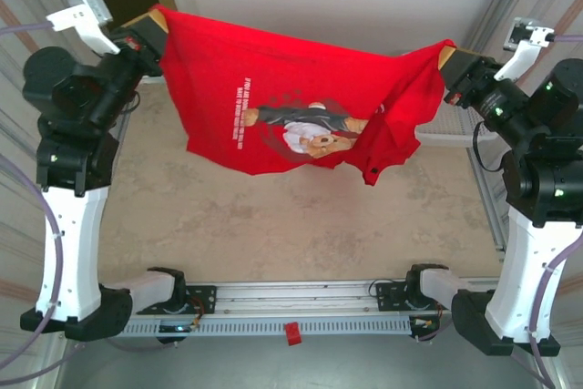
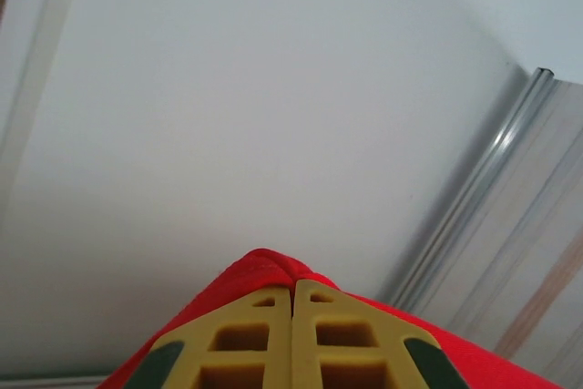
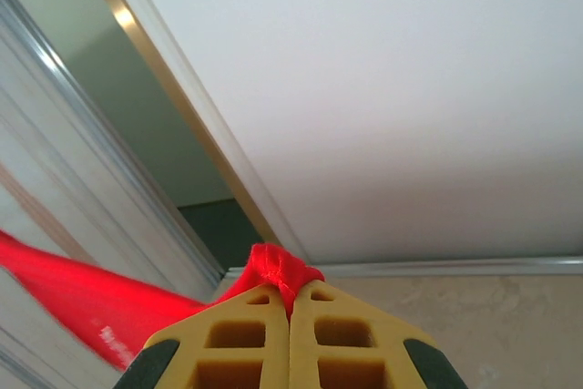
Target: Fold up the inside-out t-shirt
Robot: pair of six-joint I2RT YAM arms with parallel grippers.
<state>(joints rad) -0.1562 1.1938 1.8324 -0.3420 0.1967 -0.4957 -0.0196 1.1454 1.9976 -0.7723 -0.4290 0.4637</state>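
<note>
Top external view: nearest is the metal rail with the arm bases, then the tan table [image 1: 273,225]. Over its far half the red t-shirt [image 1: 264,88] hangs spread in the air, print facing us. The left gripper [image 1: 150,29] is clamped on one top corner and the right gripper [image 1: 448,56] on the other. Both wrist views show red fabric pinched between closed fingers.

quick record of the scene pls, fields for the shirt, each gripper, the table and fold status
t-shirt: red, spread wide, hanging between both grippers
print: figure and white text on the side facing the top camera
left gripper: shut on one top corner
right gripper: shut on the other top corner
table: beige, below the hanging cloth
fold: not yet made
</note>
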